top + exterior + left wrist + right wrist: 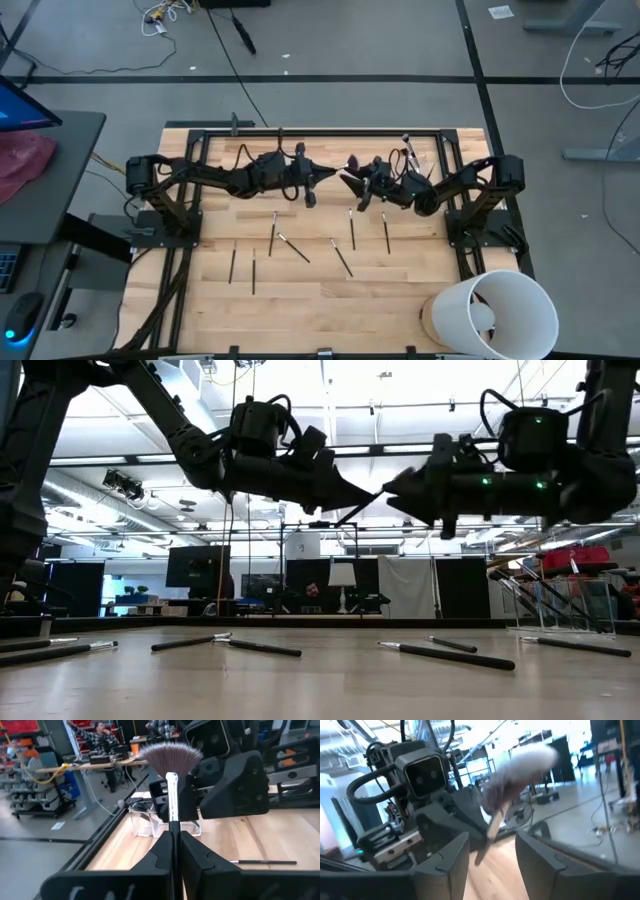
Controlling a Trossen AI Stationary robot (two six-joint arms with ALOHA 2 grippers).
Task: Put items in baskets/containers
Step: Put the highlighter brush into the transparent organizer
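Note:
My left gripper (333, 178) hangs level over the table's far middle, shut on a fan brush (171, 775) with a fluffy dark head, silver ferrule and black handle. My right gripper (347, 182) faces it tip to tip. It is open, and the brush head (520, 767) shows just beyond its spread fingers; I see no touch. Several dark brushes (342, 257) lie flat on the wooden table. A clear container (142, 822) stands on the table beyond the held brush, partly hidden by my right arm. My left gripper pinches the brush's black handle (173, 831), just below the silver ferrule, between its two fingers. The fingers lie level, pointing toward the table's right side, and the brush runs along them, its head sticking out past the tips. The brush is lifted clear of the table.
A large white bucket (495, 315) stands at the table's near right corner. Black frame rails (320, 131) run along the far edge and both sides. Loose brushes (272, 232) are spread across the middle; the near strip of wood (300, 320) is bare.

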